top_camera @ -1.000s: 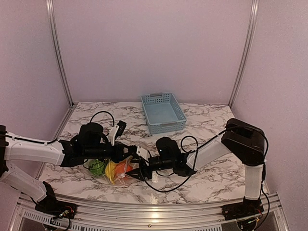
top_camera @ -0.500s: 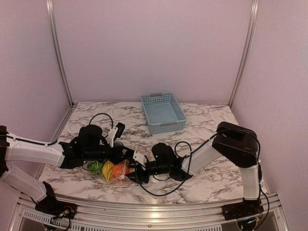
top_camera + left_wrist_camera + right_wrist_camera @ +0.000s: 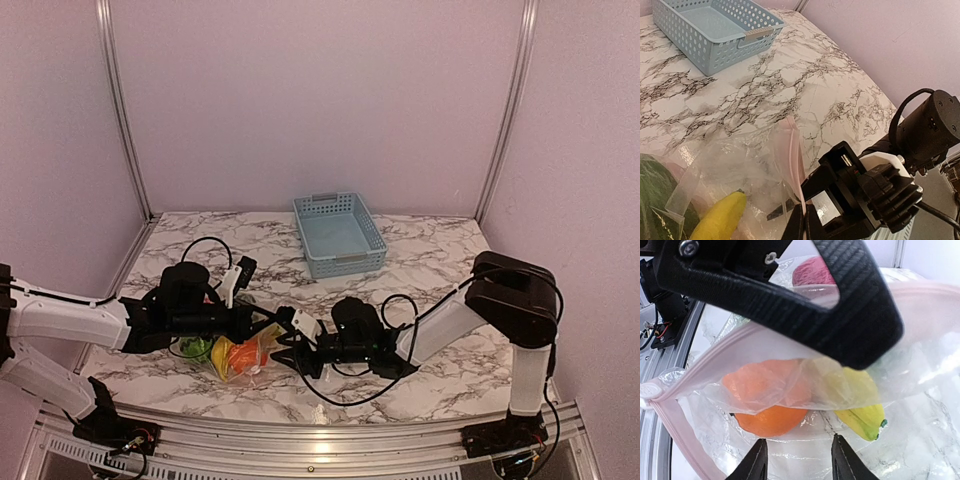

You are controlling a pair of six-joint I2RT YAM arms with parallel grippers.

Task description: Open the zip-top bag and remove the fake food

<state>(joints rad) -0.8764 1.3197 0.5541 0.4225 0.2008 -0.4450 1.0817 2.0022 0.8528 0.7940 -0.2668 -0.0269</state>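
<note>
The zip-top bag (image 3: 243, 357) lies near the table's front left, its mouth facing right. My left gripper (image 3: 805, 216) is shut on the upper pinkish zip strip (image 3: 794, 150) and holds that lip up. My right gripper (image 3: 797, 460) stands open at the bag's mouth, its fingertips (image 3: 758, 460) just above the lower plastic layer. Inside lies the fake food: an orange ball (image 3: 771, 416), a yellow banana (image 3: 865, 415), a pink-red fruit (image 3: 810, 271) and a green striped ball (image 3: 652, 195). In the top view the two grippers (image 3: 258, 322) (image 3: 287, 350) meet at the bag.
A light blue lattice basket (image 3: 338, 235) stands at the back centre of the marble table (image 3: 430, 250). The aluminium rail (image 3: 320, 440) runs along the near edge, just in front of the bag. Black cables loop beside both wrists.
My right gripper's jaws have narrowed and it has shifted slightly at the bag's mouth. The left gripper keeps its grip on the upper zip strip.
</note>
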